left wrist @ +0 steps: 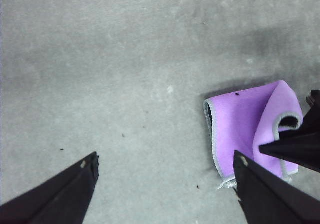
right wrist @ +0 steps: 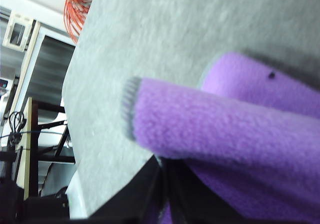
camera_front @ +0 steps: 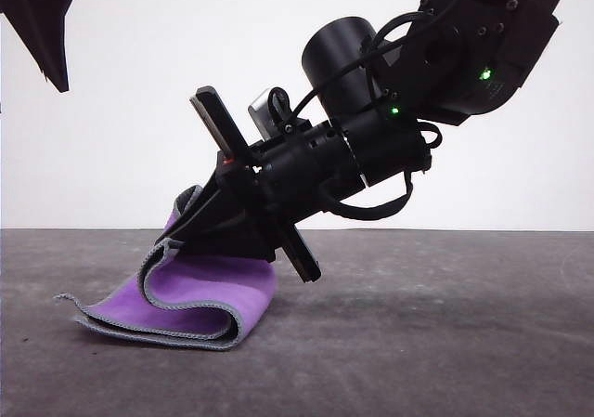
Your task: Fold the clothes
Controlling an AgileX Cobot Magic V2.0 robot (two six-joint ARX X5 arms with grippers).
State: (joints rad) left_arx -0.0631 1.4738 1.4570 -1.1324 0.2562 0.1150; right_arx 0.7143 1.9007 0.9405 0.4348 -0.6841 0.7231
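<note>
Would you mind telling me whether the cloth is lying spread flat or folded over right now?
Partly folded: the cloth curls over itself in an S, one edge lifted in the right gripper.

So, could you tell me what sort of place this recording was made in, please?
Probably a robotics lab bench: a bare grey tabletop against a plain white backdrop, orange cables and metal framing beyond its edge, and the right pincer gripping a small purple soft cloth.

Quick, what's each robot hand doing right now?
Left hand: open, holding nothing, raised above the table.
Right hand: closed on the purple cloth, lifting one edge.
</note>
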